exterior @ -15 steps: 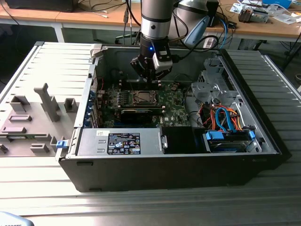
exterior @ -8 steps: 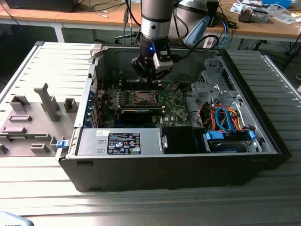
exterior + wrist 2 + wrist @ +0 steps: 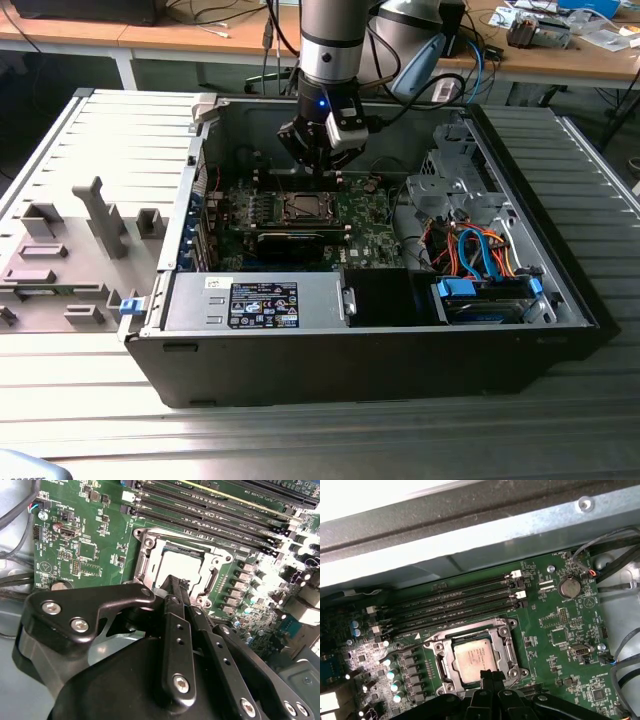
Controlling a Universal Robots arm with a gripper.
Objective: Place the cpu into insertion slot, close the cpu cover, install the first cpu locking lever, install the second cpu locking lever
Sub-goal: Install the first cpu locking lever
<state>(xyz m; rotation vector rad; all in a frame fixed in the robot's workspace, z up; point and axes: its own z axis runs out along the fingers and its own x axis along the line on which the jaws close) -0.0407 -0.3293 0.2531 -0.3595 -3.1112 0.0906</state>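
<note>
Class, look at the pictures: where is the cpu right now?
In the first wrist view the cpu lies in the insertion slot on the green motherboard, beside the long memory slots, close to the gripper.

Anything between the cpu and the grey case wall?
In the first wrist view, beyond the cpu cover, a row of long black memory slots crosses the green motherboard between the cpu and the case wall.
</note>
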